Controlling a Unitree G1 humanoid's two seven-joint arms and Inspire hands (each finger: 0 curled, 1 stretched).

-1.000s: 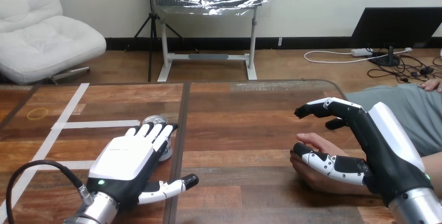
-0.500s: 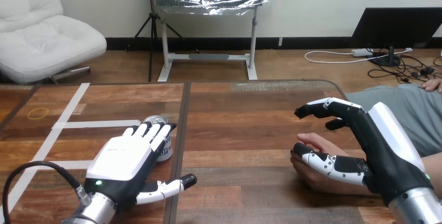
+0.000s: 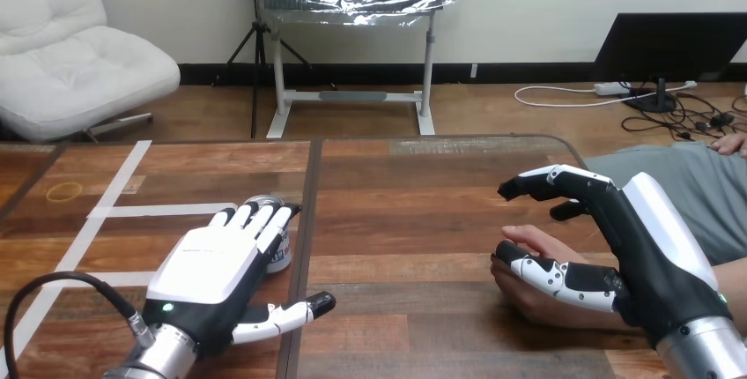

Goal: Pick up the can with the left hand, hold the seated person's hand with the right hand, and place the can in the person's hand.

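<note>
Looking through the head camera, I see my left hand (image 3: pixel 211 266) flat with its fingers straight, the fingertips covering the upright can (image 3: pixel 281 257) on the table (image 3: pixel 396 220). Some print on the can is visible. My right hand (image 3: pixel 647 247) is spread wide, its thumb lying over the person's hand (image 3: pixel 525 298) and its fingers raised above it.
</note>
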